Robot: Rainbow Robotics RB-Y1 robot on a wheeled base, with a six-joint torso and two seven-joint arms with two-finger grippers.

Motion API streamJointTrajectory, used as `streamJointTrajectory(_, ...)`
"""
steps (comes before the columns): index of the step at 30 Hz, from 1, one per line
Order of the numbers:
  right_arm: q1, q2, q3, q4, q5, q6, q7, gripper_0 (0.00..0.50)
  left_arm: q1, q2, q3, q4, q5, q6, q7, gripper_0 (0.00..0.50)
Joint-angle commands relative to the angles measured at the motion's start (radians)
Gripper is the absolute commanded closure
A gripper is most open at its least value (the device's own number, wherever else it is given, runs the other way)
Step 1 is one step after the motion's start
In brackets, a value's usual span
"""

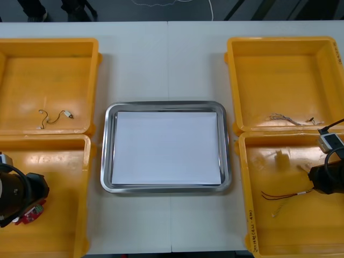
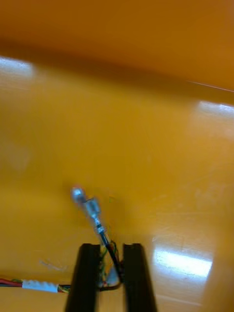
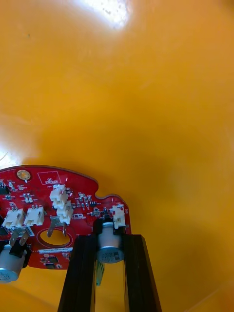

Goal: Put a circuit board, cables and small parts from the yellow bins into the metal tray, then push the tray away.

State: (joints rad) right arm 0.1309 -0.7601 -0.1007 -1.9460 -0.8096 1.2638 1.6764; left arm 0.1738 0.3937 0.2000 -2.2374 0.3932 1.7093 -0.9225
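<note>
Circuit board (image 3: 44,195), round, red, pinched in left gripper (image 3: 109,239); thin cable (image 2: 92,209) loose between right gripper's opening fingers

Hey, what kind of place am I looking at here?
Probably an electronics kitting bench: yellow bins flank a metal tray, the left gripper grips a red circuit board in one bin, and the right gripper is opening around a cable in another.
</note>
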Motion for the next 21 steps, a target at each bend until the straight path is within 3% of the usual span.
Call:
streamJointTrajectory(1, -0.020, 0.010, 0.015, -0.007, -0.005, -0.009, -0.053, 0.204, -0.053, -0.013, 0.029, 0.033, -0.011, -0.020, -0.133, 0.500)
streamJointTrajectory(5, -0.022, 0.010, 0.013, -0.007, -0.006, 0.005, -0.057, 0.099, -0.066, -0.013, 0.038, 0.058, -0.002, -0.030, -0.145, 0.500)
streamJointTrajectory(7, -0.024, 0.010, 0.012, -0.007, -0.008, 0.016, -0.060, 0.078, -0.068, -0.013, 0.039, 0.061, -0.002, -0.030, -0.148, 0.500)
streamJointTrajectory(12, -0.027, 0.010, -0.014, -0.021, -0.016, 0.068, -0.076, 0.072, -0.068, -0.013, 0.041, 0.061, -0.002, -0.030, -0.153, 0.500)
streamJointTrajectory(15, -0.027, 0.010, -0.039, -0.042, -0.022, 0.126, -0.106, 0.070, -0.063, -0.013, 0.039, 0.062, -0.002, -0.030, -0.153, 0.462)
streamJointTrajectory(18, -0.027, 0.010, -0.054, -0.083, -0.028, 0.186, -0.182, 0.070, -0.062, -0.013, 0.039, 0.062, -0.001, -0.030, -0.156, 0.298)
streamJointTrajectory(20, -0.027, 0.010, -0.063, -0.128, -0.029, 0.232, -0.274, 0.070, -0.062, -0.013, 0.039, 0.062, -0.001, -0.030, -0.157, 0.143)
streamJointTrajectory(21, -0.027, 0.010, -0.066, -0.139, -0.029, 0.239, -0.296, 0.070, -0.062, -0.013, 0.039, 0.061, 0.001, -0.030, -0.157, 0.116)
